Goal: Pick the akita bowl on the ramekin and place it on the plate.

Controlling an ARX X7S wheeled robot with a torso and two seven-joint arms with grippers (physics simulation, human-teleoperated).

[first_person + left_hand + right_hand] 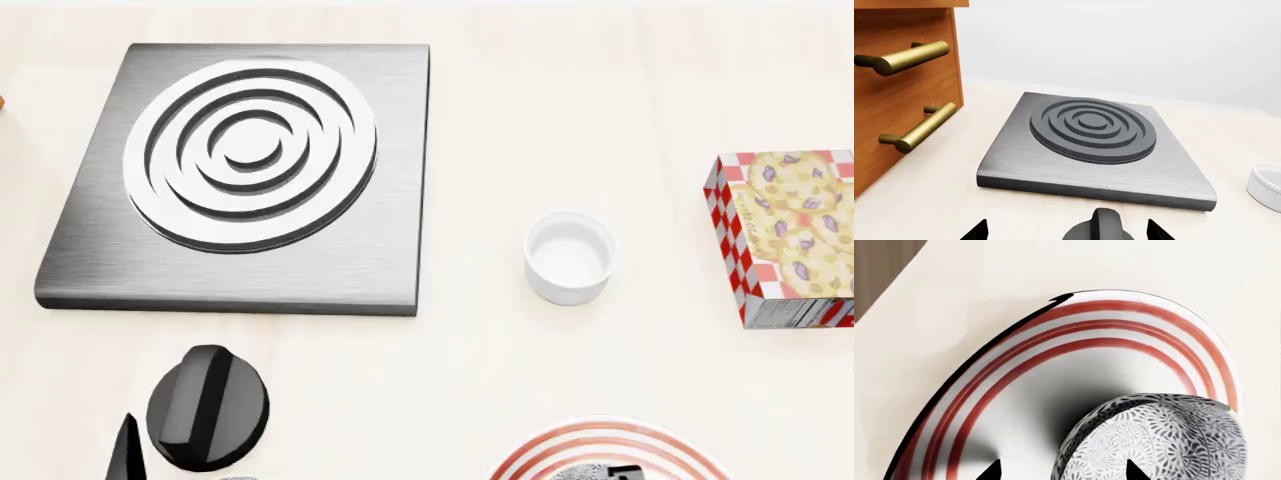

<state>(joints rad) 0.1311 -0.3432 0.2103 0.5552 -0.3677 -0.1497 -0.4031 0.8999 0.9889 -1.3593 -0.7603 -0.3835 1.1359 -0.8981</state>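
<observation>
The akita bowl (pixel 1167 440), speckled grey-black on white, rests on the plate (pixel 1054 340), a wide white plate with red rings. In the head view only a sliver of the bowl (pixel 574 474) shows on the plate (pixel 561 447) at the bottom edge. My right gripper (pixel 1062 471) is open, its fingertips straddling the bowl's near wall with a gap on the outer side. The white ramekin (pixel 570 257) stands bare on the counter, away from the plate. My left gripper (pixel 1067 232) hangs open and holds nothing, in front of the hob.
A grey hob plate (pixel 254 170) with concentric rings lies at the back left, and a black knob (pixel 207 405) lies in front of it. A cookie box (pixel 787 240) stands at the right. A wooden drawer front (pixel 901 100) with brass handles rises beside the hob.
</observation>
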